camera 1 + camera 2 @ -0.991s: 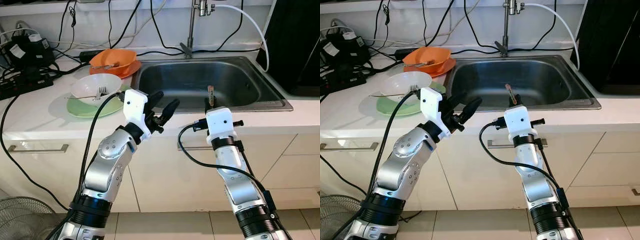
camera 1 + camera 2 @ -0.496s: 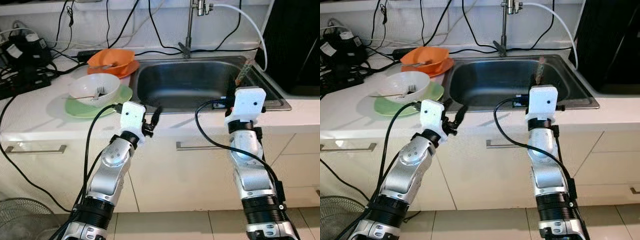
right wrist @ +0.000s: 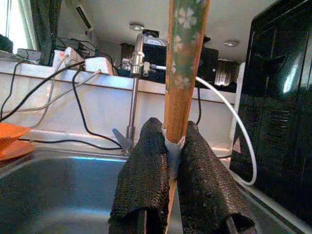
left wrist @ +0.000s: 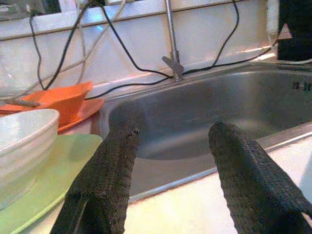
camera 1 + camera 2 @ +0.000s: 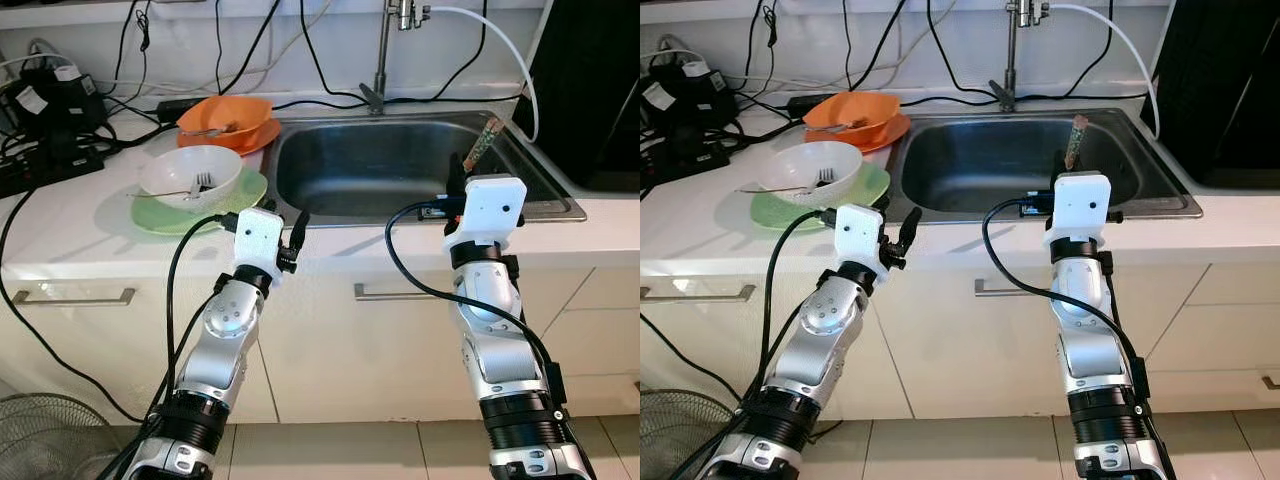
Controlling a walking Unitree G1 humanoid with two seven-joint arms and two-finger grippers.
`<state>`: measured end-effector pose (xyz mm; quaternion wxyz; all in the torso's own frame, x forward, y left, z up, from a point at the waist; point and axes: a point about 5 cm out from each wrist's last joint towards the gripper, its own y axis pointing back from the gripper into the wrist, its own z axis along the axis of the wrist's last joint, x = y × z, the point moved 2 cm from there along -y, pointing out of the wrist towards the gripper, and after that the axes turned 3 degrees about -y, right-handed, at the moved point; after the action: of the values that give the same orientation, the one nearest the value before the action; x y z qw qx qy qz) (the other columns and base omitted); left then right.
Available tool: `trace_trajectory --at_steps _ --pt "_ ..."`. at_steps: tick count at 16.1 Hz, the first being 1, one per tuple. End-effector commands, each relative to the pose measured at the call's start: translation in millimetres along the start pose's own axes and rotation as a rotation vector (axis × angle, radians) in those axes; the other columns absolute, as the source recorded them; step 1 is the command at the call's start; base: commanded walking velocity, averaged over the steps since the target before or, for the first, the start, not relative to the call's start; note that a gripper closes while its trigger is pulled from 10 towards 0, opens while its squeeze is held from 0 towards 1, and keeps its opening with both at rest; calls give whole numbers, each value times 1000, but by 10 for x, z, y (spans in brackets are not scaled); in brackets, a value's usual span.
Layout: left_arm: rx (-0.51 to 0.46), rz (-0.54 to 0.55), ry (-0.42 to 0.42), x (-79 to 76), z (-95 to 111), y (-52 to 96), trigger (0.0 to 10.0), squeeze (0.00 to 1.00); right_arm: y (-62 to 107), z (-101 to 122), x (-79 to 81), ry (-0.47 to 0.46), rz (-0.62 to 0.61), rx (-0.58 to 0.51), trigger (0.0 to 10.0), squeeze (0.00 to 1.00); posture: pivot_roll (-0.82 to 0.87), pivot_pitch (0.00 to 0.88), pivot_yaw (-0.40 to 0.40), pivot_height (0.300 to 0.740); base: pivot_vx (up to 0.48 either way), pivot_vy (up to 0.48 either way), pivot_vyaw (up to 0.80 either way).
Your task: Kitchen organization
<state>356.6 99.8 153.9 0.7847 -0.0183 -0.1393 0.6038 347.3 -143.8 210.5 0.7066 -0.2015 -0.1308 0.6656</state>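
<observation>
Right claw [image 3: 168,161] grips a wooden utensil [image 3: 183,63] above the sink [image 5: 400,165].

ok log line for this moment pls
right gripper: shut on wooden utensil, above sink | left gripper: open, at counter edge | white bowl: on green plate

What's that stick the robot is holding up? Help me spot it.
Find the steel sink; at its front right edge, the right gripper pinches the wooden stick. It stands nearly upright, with a green flowered band, unlike the dishes left of the sink.
</observation>
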Motion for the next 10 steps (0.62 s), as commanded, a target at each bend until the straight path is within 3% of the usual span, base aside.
trace_trajectory --at_steps 1,10 --pt "-25 45 -16 42 28 -53 10000 0 -1 45 22 -28 4 -25 10000 0 3 0 69 740 0 0 0" --pt "-61 92 35 20 40 -169 10000 0 -19 -3 39 -94 3 -33 10000 0 2 0 76 740 0 0 0"
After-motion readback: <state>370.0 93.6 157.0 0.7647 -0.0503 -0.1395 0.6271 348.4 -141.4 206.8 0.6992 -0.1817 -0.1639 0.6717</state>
